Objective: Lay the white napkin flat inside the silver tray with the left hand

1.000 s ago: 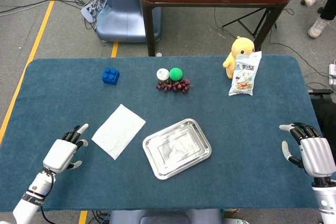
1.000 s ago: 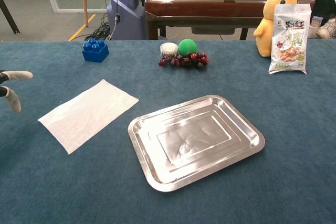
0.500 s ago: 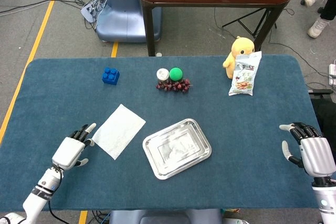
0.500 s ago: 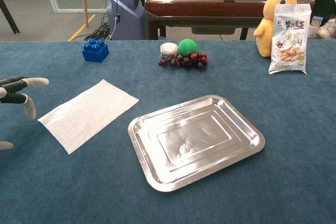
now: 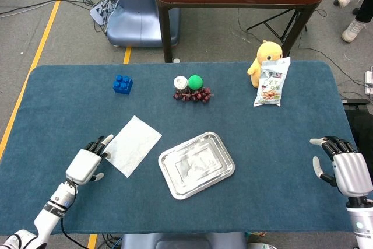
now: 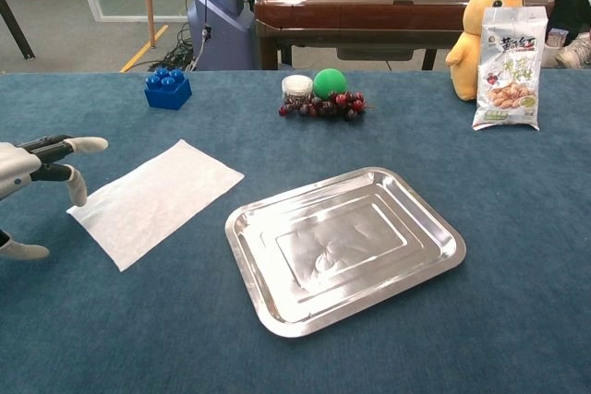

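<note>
The white napkin (image 5: 133,144) lies flat on the blue table cover (image 5: 70,97), just at 9 o'clock of the silver tray (image 5: 196,164) and apart from it. In the head view the napkin's long axis runs from about 1 o'clock down to 7 o'clock, one corner pointing toward the blue toy brick (image 5: 122,84) and the opposite one toward the table's near edge. The tray is tilted the same way, its long axis running roughly 2 o'clock to 8 o'clock; nothing lies in it.

The left hand (image 5: 87,164) rests at the napkin's 8 o'clock side with its fingers spread and extended, holding nothing; the fingertips (image 6: 90,144) reach the napkin's left corner, though contact cannot be told. The right hand (image 5: 344,167) sits well apart at the table's 3 o'clock edge, fingers loosely apart and empty.

At 12 o'clock of the tray are a white cup (image 5: 180,83), a green ball (image 5: 194,81) and a bunch of dark grapes (image 5: 192,94). Toward 2 o'clock a snack bag (image 5: 271,81) leans against a yellow plush toy (image 5: 265,53).
</note>
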You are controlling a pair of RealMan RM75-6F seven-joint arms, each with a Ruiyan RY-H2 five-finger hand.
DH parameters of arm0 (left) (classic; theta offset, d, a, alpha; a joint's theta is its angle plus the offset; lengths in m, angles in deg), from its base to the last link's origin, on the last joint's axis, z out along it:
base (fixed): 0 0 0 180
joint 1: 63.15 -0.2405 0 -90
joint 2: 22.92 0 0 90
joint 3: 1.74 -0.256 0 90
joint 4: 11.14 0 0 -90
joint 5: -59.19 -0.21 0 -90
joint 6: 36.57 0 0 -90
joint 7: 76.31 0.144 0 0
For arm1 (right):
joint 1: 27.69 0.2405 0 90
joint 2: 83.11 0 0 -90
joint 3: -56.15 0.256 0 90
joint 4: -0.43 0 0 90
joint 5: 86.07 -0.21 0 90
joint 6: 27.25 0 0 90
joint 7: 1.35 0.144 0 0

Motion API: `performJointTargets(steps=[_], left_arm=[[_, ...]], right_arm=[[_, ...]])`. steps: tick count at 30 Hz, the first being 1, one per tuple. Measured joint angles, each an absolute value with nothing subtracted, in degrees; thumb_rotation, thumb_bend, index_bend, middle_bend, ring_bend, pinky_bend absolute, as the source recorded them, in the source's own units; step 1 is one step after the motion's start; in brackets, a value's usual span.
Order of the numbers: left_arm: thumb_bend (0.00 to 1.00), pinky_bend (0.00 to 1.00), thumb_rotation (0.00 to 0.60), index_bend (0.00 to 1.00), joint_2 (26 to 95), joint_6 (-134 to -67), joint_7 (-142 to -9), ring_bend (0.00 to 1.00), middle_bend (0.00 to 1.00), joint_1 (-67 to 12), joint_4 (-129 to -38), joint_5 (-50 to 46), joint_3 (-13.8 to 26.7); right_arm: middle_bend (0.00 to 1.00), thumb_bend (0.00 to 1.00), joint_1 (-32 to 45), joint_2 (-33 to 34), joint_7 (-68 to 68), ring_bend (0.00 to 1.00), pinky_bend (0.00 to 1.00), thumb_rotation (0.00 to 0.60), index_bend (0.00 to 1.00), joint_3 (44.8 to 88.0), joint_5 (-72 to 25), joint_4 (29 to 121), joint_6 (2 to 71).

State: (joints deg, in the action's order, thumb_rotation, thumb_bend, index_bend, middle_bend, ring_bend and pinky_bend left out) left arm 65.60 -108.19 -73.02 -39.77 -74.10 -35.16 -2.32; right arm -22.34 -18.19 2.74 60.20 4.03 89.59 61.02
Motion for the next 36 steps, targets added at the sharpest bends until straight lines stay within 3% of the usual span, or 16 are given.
performJointTargets(steps=[4,18,36], left_arm=[[0.09,0.23,0.600,0.41,66.1,-107.6,-72.7,0.01,0.03,-39.2,-73.9,-35.0,-2.5],[0.26,0.23,0.600,0.42,67.1,-107.5,-72.3,0.01,0.03,-38.6,-73.8,-33.8,-2.4],[0.26,0.23,0.600,0.42,68.4,-105.8,-72.1,0.01,0.03,-37.8,-72.1,-32.2,-2.4]], right_arm=[[0.37,0.51,-22.4,-18.3,2.9,0.24,0.26,0.600,0.31,60.2,4.0,89.6,61.1],[0.37,0.51,-22.3,-18.3,2.9,0.24,0.26,0.600,0.31,60.2,4.0,89.6,61.0],[0.37,0.51,-22.3,-18.4,3.1,0.24,0.26,0.600,0.31,60.2,4.0,89.6,61.0]])
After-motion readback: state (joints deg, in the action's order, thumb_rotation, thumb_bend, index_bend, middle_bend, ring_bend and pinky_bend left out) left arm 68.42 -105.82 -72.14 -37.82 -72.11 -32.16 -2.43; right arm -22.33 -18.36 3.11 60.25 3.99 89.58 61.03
